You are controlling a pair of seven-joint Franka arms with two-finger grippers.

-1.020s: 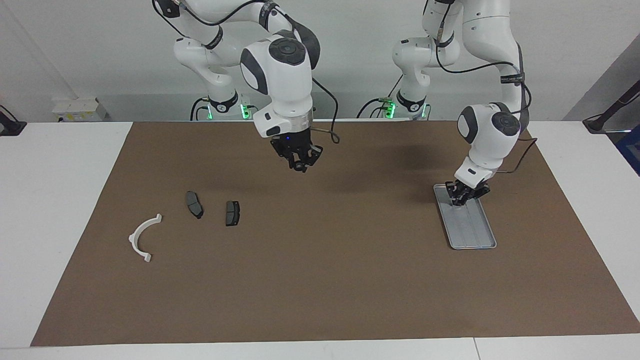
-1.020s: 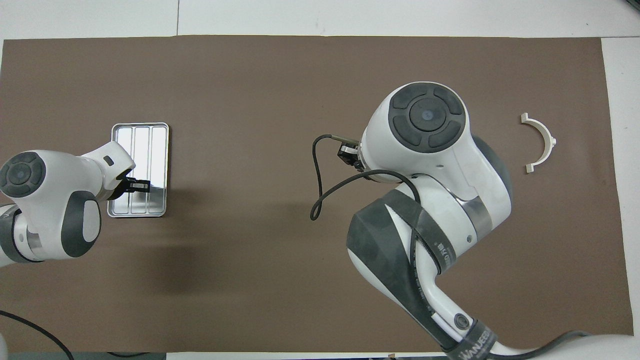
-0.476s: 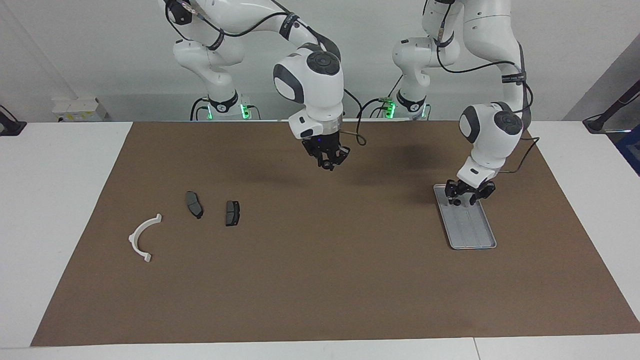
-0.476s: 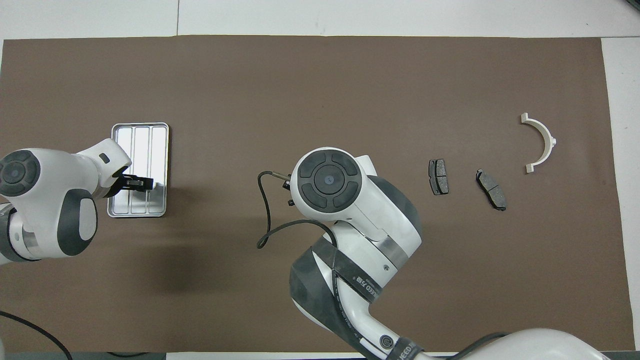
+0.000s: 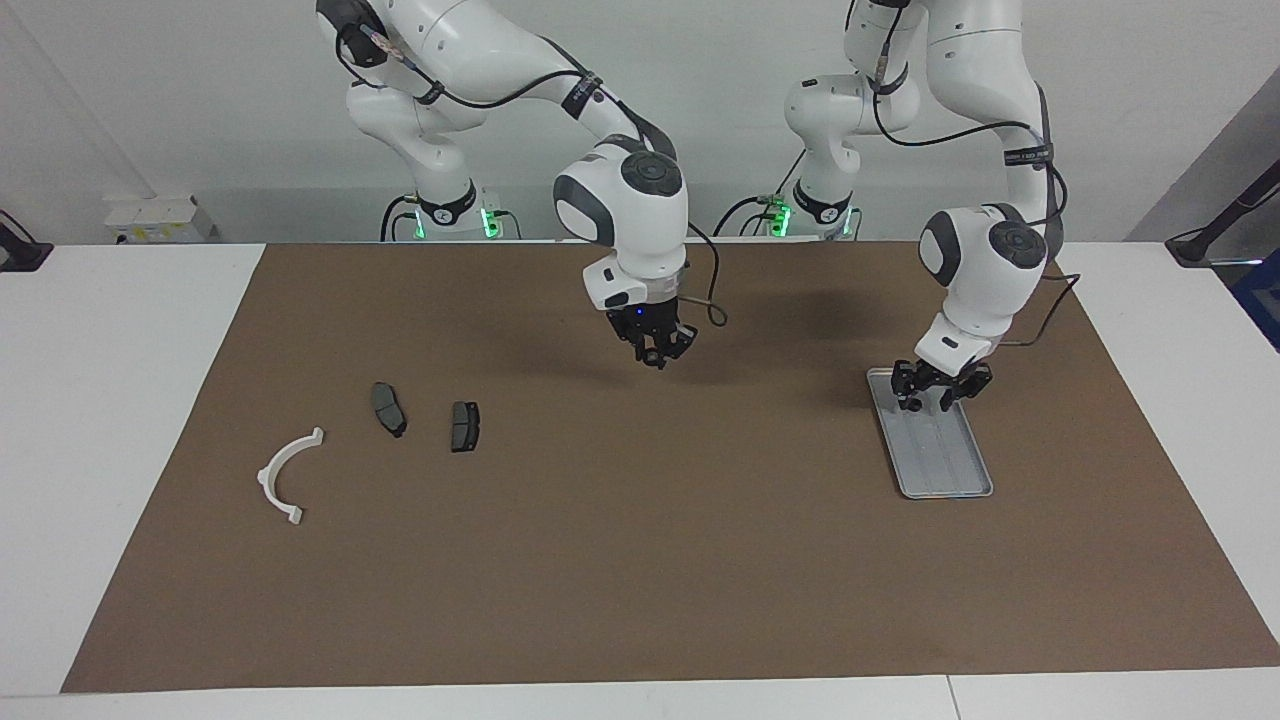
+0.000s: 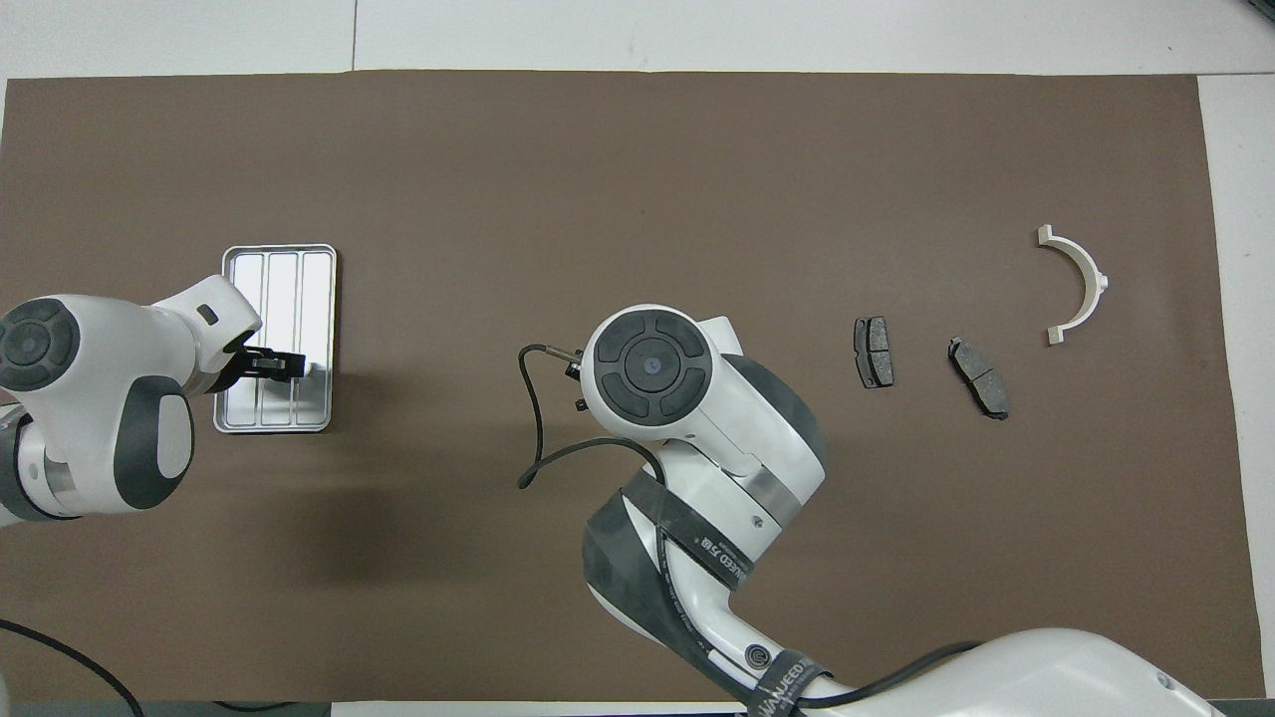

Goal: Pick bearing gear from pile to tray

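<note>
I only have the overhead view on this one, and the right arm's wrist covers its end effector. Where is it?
Observer: The facing view shows the right end effector up in the air over bare mat, between the pads and the tray.
Operator: And the left one, is it down in the tray? From above I can't judge its height.
Observer: The left end effector hangs low over the tray's end nearer to the robots, with its jaws open. I cannot tell whether it touches the floor of the tray.
</note>
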